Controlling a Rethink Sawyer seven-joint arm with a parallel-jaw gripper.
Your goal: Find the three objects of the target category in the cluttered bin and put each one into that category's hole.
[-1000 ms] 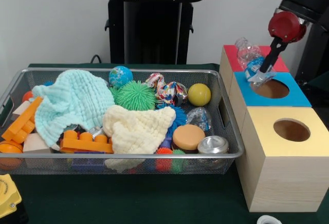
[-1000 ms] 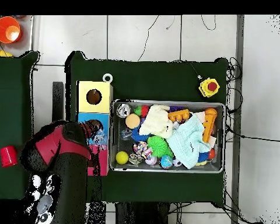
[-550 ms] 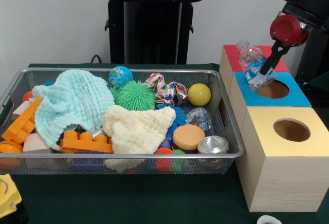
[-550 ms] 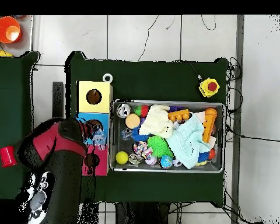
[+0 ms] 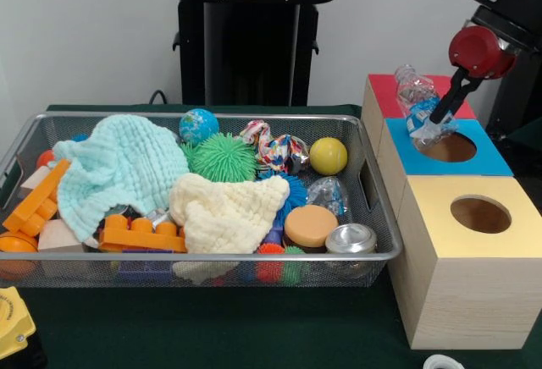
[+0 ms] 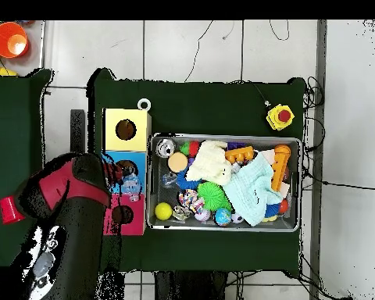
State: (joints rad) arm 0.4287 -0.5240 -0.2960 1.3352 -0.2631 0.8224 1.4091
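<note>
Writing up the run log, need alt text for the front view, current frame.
The robot's gripper holds a crumpled clear plastic bottle at the edge of the round hole in the blue-topped wooden box. Left of the boxes, a wire mesh bin is packed with toys, balls and two cloths.

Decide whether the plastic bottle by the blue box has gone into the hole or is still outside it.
Outside. The crumpled plastic bottle lies tilted across the blue box and red box, its lower end at the rim of the hole.
</note>
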